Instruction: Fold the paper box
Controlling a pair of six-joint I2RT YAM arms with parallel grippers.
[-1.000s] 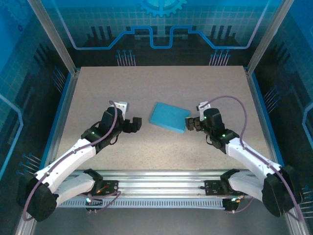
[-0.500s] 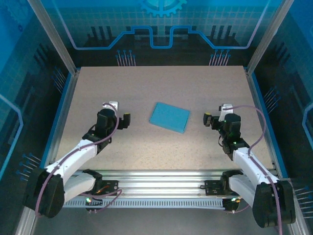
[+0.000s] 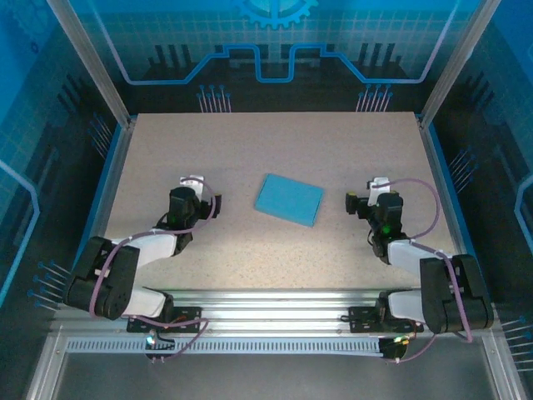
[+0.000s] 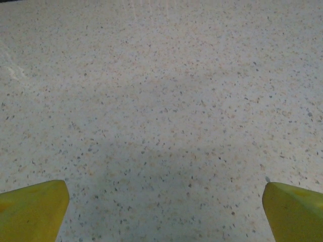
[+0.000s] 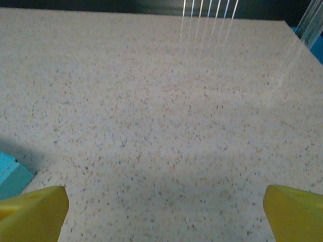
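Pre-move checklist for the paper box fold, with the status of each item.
1. The small flat bright blue cardboard box lies closed and flat on the speckled beige table: ok.
2. The left gripper is open with nothing between its yellow fingertips: ok.
3. The right gripper is open and empty: ok.
4. Both grippers are apart from the box, one on each side: ok.
5. Flaps tucked and seams fully seated: cannot tell, because the top view shows just a plain blue face.
6. The box sits between the two arms: ok.
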